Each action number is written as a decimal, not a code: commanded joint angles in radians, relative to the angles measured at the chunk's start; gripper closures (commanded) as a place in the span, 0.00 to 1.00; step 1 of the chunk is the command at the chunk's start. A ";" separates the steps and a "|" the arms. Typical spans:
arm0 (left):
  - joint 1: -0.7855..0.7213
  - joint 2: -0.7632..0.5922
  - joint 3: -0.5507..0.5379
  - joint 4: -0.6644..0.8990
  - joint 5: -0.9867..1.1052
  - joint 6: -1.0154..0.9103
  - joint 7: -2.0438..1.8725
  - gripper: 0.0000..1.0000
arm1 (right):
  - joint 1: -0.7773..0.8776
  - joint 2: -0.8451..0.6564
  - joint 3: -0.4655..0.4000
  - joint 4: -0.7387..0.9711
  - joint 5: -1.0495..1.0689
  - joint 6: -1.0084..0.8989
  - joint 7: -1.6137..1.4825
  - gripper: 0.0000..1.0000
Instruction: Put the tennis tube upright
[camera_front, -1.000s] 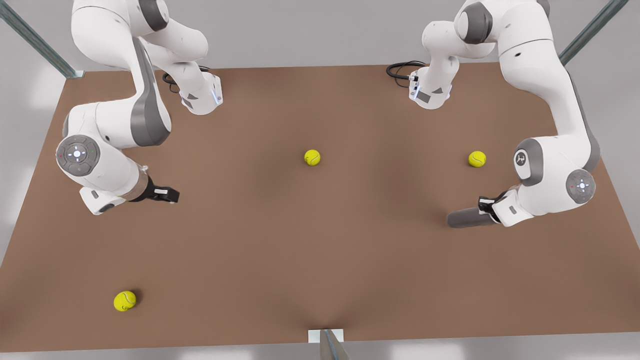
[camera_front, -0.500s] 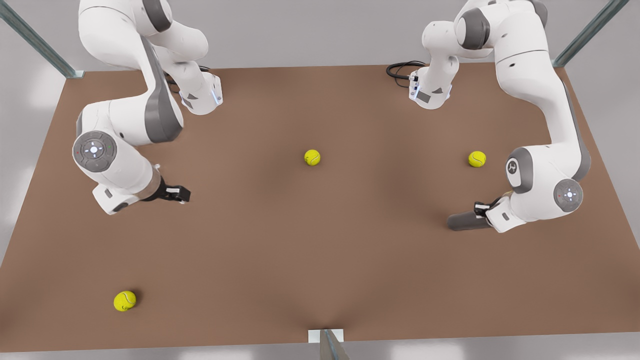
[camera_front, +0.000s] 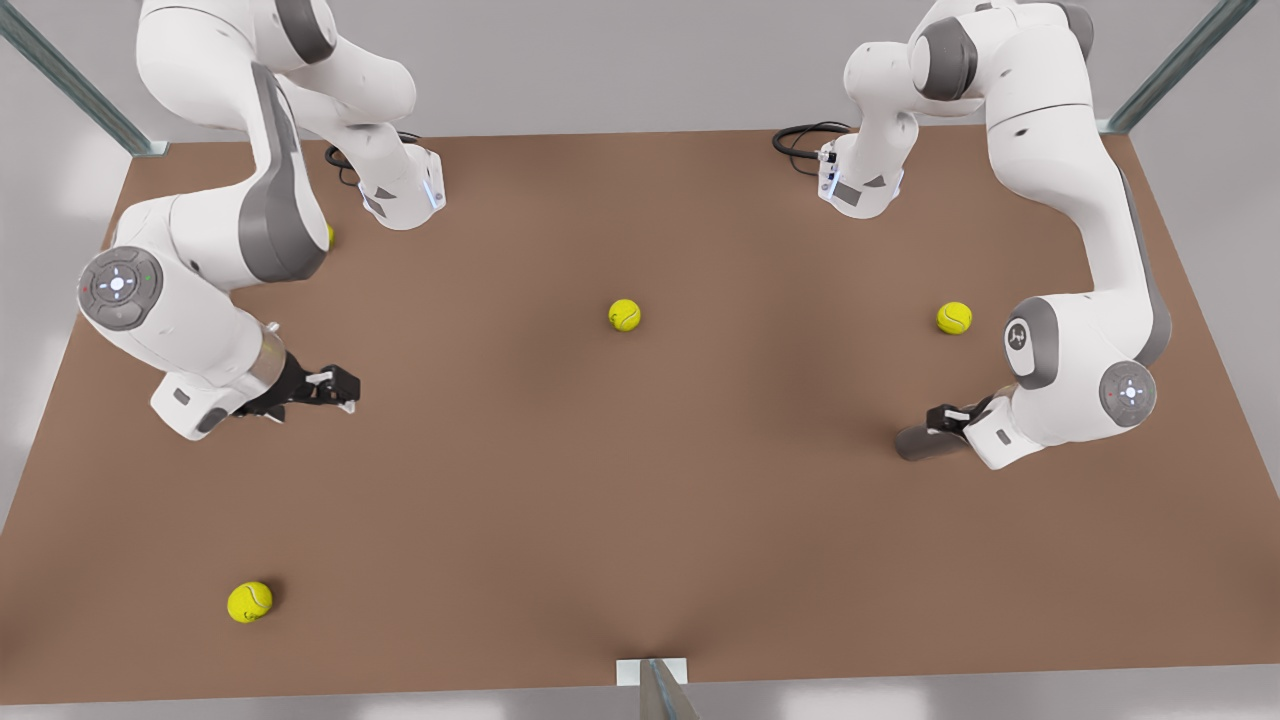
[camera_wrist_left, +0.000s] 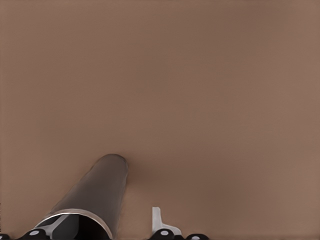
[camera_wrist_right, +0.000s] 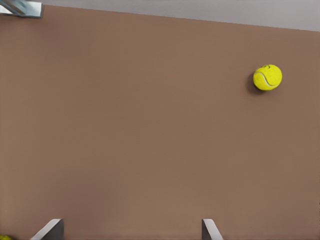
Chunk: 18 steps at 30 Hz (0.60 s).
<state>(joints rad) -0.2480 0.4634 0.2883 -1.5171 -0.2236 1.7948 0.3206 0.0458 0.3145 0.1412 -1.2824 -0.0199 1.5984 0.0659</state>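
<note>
The tennis tube (camera_front: 920, 441) is a slim grey cylinder lying flat on the brown table (camera_front: 640, 500), at the front view's right. My left gripper (camera_front: 946, 415) is low over the tube's near end and open. In the left wrist view the tube (camera_wrist_left: 97, 192) reaches away from the gripper (camera_wrist_left: 97, 232), its open rim at one finger while the other finger (camera_wrist_left: 159, 222) stands apart from its side. My right gripper (camera_front: 335, 385) hovers open at the front view's left, far from the tube, and its fingertips (camera_wrist_right: 52, 227) have bare table between them.
Yellow-green tennis balls lie on the table: one in the middle (camera_front: 624, 315), one behind the left arm (camera_front: 954, 318), one near the front left corner (camera_front: 249, 602). The right wrist view shows a ball (camera_wrist_right: 267, 77) off to one side. Cables (camera_front: 800, 140) lie by the far arm base.
My left gripper has slid along the lying tube toward the front view's left, covering more of it; the tube has not moved. The right arm swung right, then back left.
</note>
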 joint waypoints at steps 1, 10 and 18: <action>0.000 0.000 0.000 0.000 0.009 0.000 0.000 0.00 | -0.001 0.000 0.001 0.000 0.000 0.000 0.000 0.00; -0.005 -0.009 0.002 0.002 0.010 -0.014 -0.028 0.00 | 0.023 0.003 0.001 0.000 -0.021 0.000 -0.003 0.00; -0.005 -0.051 0.002 0.017 0.058 -0.017 -0.023 0.00 | 0.031 0.003 0.002 0.000 -0.021 0.000 -0.003 0.00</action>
<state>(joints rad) -0.2531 0.4062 0.2899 -1.4989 -0.1853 1.7779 0.2975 0.0755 0.3176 0.1426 -1.2824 -0.0400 1.5984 0.0629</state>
